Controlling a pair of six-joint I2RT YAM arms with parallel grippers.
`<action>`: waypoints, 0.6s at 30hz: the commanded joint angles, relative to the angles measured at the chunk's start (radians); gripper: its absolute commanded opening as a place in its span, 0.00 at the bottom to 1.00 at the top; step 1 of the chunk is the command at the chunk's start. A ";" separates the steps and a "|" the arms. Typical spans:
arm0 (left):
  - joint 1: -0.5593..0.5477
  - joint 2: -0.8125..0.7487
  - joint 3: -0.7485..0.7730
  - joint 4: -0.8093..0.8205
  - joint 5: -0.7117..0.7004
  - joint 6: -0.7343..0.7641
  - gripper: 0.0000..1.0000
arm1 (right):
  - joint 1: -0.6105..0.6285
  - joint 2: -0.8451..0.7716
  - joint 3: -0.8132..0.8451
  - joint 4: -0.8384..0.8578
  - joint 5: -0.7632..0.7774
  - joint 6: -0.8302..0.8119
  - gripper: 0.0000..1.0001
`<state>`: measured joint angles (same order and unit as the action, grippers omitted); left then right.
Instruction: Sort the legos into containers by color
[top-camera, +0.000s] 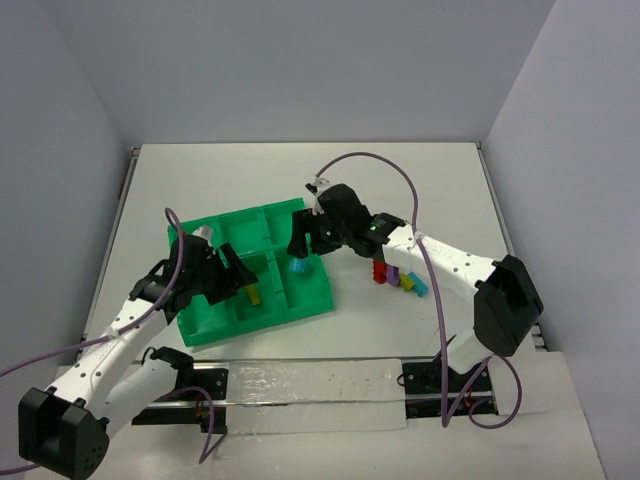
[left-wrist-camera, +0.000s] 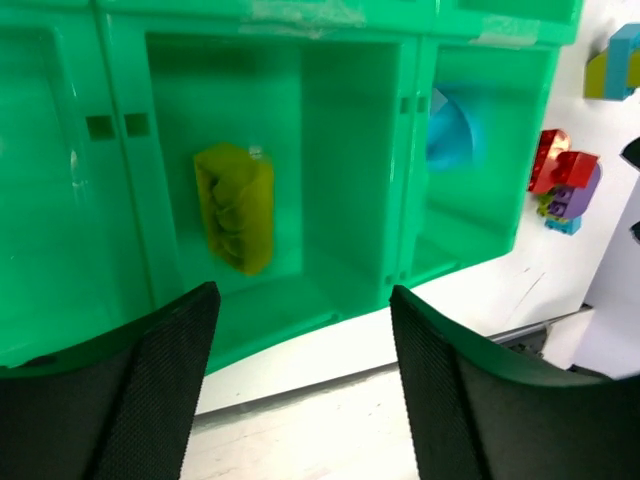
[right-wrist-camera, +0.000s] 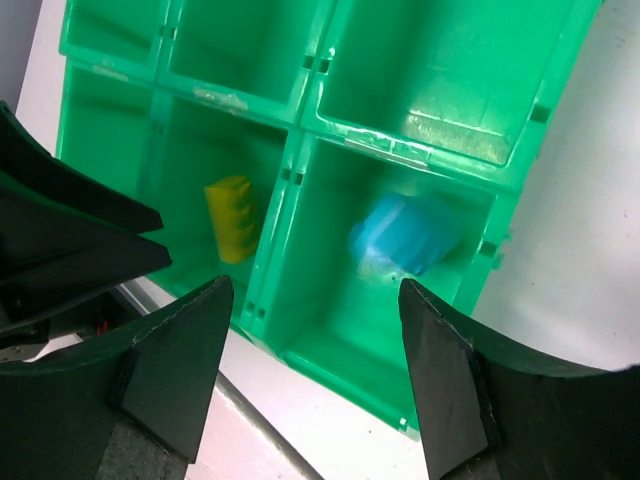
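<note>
**Top view.** The tray (top-camera: 250, 325) lies askew on the worktop (top-camera: 300, 180), with an arm reaching in from each side. The left end effector (top-camera: 232, 280) hangs over the near middle compartment, where the yellow brick (top-camera: 253, 295) lies. The right end effector (top-camera: 305, 245) hangs over the near right compartment, above the blue brick (top-camera: 298, 267). The loose bricks (top-camera: 398, 278), red, purple, yellow-green and light blue, sit in a short row on the worktop just right of the tray. They are unsorted, so the job looks to be in its early part.

**Left wrist.** The left end effector (left-wrist-camera: 300, 300) has its jaws wide apart and grasps nothing. The yellow brick (left-wrist-camera: 235, 205) lies on the compartment floor beyond them, alone in its colour's bin. Past the divider of the tray (left-wrist-camera: 400, 200) the blue brick (left-wrist-camera: 448, 130) shows as a smear. The loose bricks (left-wrist-camera: 562, 180) lie outside the wall.

**Right wrist.** The right end effector (right-wrist-camera: 315, 290) is likewise spread and empty. It is held directly above the compartment, probably so that a drop lands inside the walls. The blue brick (right-wrist-camera: 405, 232) is blurred within that compartment of the tray (right-wrist-camera: 440, 90). It may be falling or tumbling, and I cannot tell whether it rests on the floor. The yellow brick (right-wrist-camera: 232, 218) sits slightly blurred next door.
</note>
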<state>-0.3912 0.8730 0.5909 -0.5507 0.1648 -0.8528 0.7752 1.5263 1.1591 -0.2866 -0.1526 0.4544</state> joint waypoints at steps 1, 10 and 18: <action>-0.006 -0.010 0.102 0.001 -0.019 0.017 0.81 | 0.013 -0.014 0.079 -0.034 0.058 -0.016 0.75; -0.007 0.053 0.389 -0.029 -0.134 0.124 0.84 | -0.171 -0.315 -0.048 -0.157 0.249 -0.035 0.74; -0.064 0.226 0.552 0.085 0.025 0.174 0.84 | -0.411 -0.515 -0.330 -0.222 0.285 -0.018 0.76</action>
<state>-0.3990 1.0013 1.0566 -0.5533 0.1112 -0.7249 0.4625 1.0499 0.9898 -0.4484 0.1162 0.4319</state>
